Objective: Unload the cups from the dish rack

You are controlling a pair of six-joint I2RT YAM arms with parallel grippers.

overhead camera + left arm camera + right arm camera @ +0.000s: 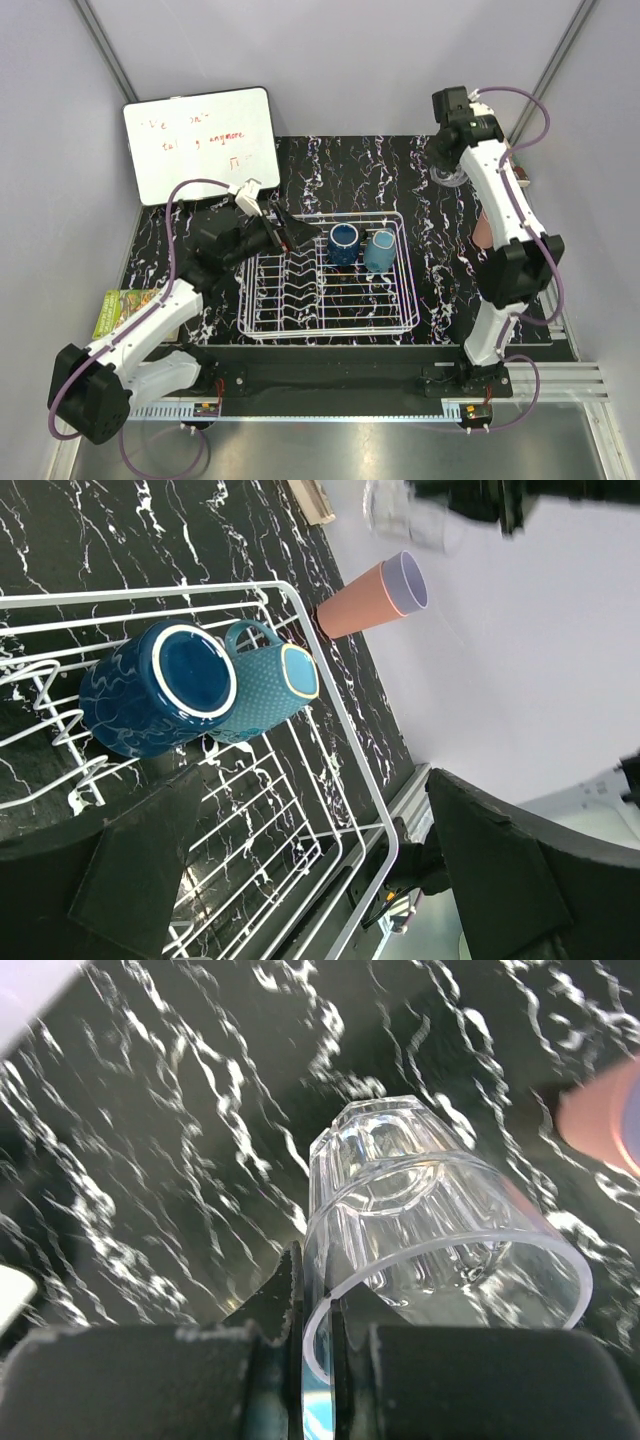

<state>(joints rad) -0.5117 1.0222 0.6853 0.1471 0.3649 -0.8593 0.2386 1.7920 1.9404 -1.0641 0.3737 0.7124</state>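
The white wire dish rack [262, 300] sits mid-table. Two cups stand close together in its back right part: a dark blue cup [343, 243] and a teal cup [379, 250]. The left wrist view shows the same rack [335, 708], dark blue cup [160, 685] and teal cup [265, 680]. My left gripper [288, 232] hovers open and empty over the rack's back left, left of the dark blue cup. At the back right, my right gripper [449, 160] is shut on the wall of a clear glass cup [430, 1210], just above the table. A salmon cup [360, 602] with a lavender rim stands outside the rack.
A whiteboard [200, 145] with red writing leans at the back left. A green packet [122, 310] lies at the table's left edge. The salmon cup [482, 232] is partly hidden behind my right arm. Grey walls close in both sides.
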